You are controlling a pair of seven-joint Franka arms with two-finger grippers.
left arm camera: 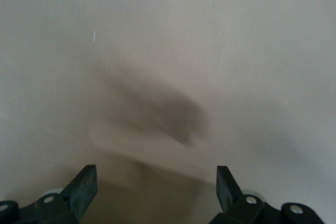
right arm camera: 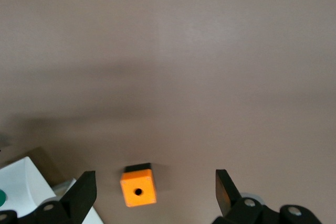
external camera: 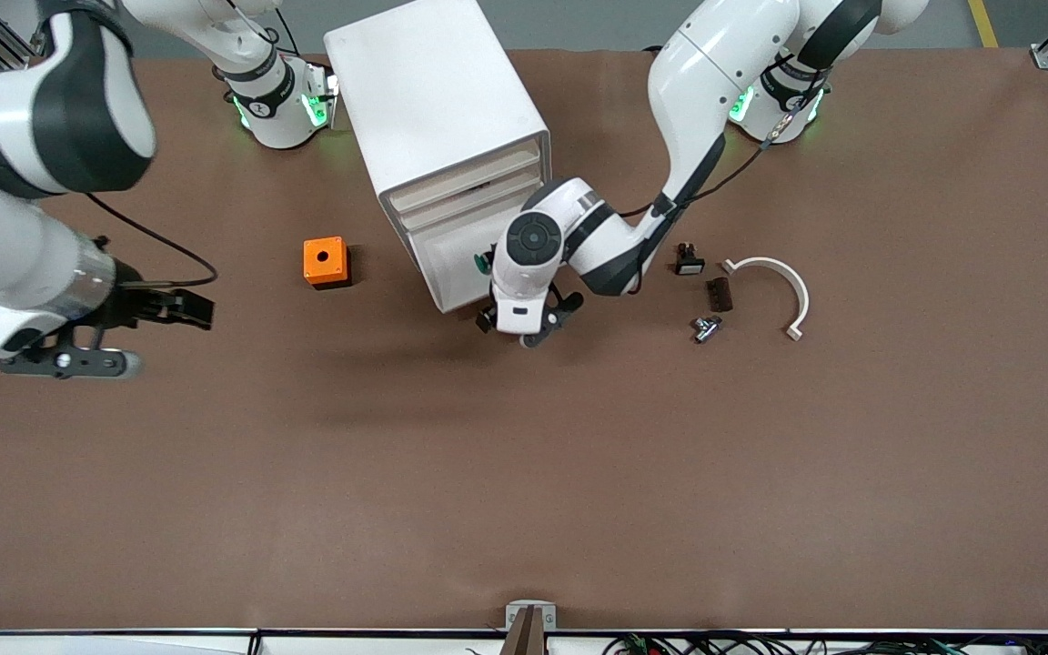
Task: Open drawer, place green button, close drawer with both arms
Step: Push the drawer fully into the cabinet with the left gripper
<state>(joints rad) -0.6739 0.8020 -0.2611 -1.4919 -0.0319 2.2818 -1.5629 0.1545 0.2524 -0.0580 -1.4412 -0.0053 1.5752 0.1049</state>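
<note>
With the button [external camera: 482,263] lying in the open drawer [external camera: 451,264], the empty, spread left gripper [external camera: 524,329] should push its front squarely; the right gripper [external camera: 180,309] is moving open high above the table.

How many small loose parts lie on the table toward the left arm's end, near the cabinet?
4: a black switch, a dark block, a metal piece nearest the front camera, and a white curved bracket beside them. The arm may hide others.
</note>
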